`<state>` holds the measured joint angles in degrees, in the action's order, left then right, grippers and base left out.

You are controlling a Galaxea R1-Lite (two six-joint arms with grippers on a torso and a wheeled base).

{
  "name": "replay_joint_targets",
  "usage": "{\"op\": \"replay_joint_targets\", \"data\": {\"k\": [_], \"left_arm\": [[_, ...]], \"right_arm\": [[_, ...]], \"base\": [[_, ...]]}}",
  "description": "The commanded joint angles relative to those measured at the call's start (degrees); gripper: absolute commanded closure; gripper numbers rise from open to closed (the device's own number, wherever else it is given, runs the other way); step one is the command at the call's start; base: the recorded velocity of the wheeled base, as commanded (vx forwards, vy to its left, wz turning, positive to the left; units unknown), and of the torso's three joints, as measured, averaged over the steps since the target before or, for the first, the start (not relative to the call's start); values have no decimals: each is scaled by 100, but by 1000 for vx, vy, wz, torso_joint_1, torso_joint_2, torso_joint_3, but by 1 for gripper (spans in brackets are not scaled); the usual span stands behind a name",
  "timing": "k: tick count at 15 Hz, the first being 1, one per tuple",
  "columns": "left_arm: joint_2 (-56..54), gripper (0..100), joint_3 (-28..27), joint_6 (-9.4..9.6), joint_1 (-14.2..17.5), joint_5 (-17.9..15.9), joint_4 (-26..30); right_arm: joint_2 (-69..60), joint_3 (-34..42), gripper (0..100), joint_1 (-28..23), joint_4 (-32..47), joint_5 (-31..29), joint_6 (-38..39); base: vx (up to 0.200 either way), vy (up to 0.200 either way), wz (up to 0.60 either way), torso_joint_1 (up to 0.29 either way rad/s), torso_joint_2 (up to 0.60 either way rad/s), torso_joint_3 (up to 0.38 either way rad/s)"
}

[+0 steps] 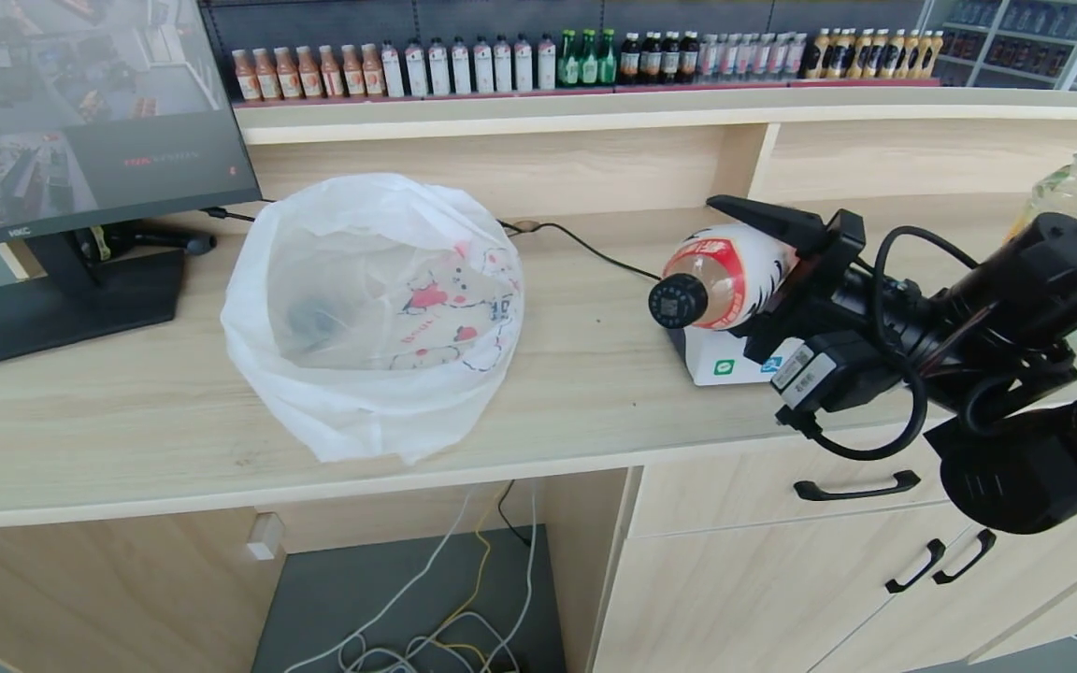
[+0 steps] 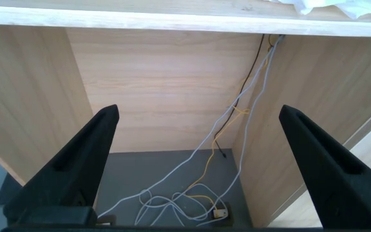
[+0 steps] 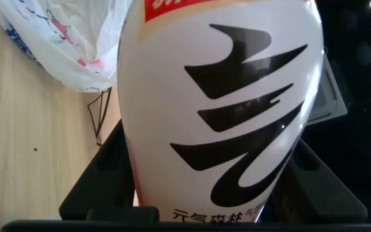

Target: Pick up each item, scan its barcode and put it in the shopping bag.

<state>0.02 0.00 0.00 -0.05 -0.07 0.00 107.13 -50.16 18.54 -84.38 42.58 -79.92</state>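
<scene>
Below the pale wooden counter (image 1: 595,393), the left gripper (image 2: 198,115) hangs spread wide before loose cables (image 2: 192,193). Above, the right gripper (image 1: 746,280) clamps a bottle (image 1: 716,266) over the white scanner (image 1: 721,360), near the open shopping bag (image 1: 375,308); stocked shelves (image 1: 576,58) line the back.

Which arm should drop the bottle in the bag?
Right. The right gripper holds the bottle over the counter, near the bag. The left gripper hangs open under the counter, by the cables.

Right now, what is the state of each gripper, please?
Left gripper: open, holding nothing.
Right gripper: shut on the bottle.
</scene>
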Motion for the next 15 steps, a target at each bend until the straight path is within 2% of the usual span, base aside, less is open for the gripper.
{"op": "replay_joint_targets", "data": {"k": [1,15], "left_arm": [[-2,0,0,0,-4,7,0],[-2,0,0,0,-4,-1,0]], "right_arm": [[238,-2,100,-26,-69,5,-6],[537,-28,100,-52,-210,5,-15]], "base": [[0,0,0,0,0,0],[0,0,0,0,0,0]]}}
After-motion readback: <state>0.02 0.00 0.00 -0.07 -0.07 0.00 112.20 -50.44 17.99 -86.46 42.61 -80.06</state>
